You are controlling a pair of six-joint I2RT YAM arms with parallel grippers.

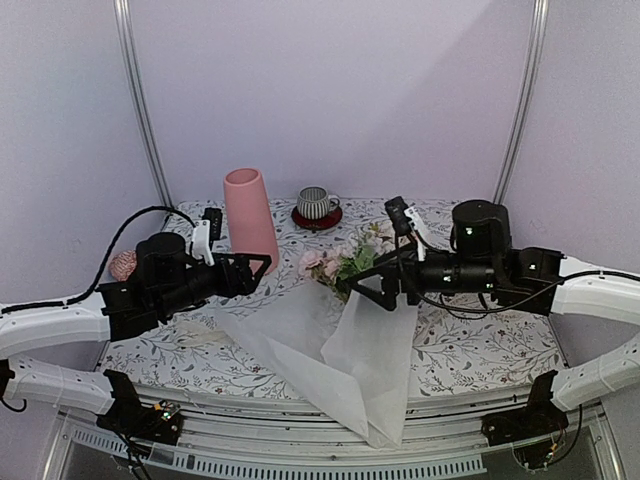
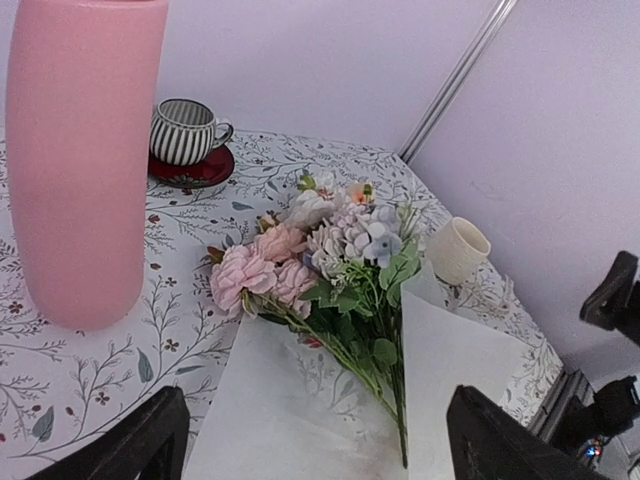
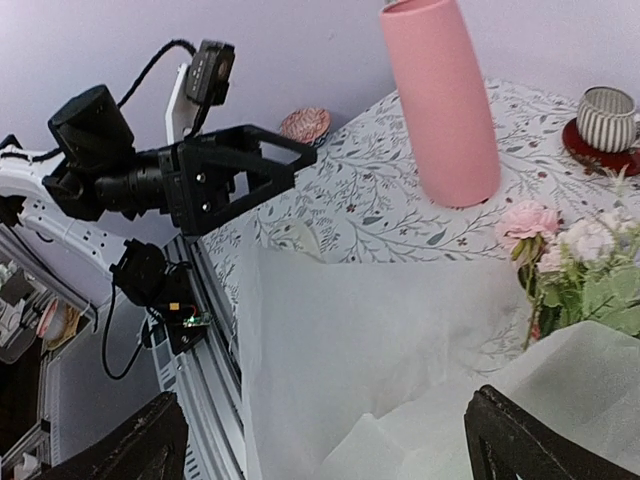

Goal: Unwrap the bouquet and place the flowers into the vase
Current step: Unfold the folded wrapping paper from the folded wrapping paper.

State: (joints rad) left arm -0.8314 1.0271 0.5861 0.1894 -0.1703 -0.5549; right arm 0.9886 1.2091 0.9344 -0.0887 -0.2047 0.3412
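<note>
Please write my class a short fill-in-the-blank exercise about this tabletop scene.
The tall matte pink cylindrical vase stands ____, not tipped over.
The green-stemmed artificial flowers lie on opened translucent ____ wrapping paper.
The grey striped ceramic mug sits on a ____ saucer.
The left end effector and right end effector are both ____, holding nothing.
Answers: upright; white; red; open.

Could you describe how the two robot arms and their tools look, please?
The left arm and the right arm have white shells and black joints. The left tool and the right tool are black triangular frames. A black cable loops over the left arm.
</note>
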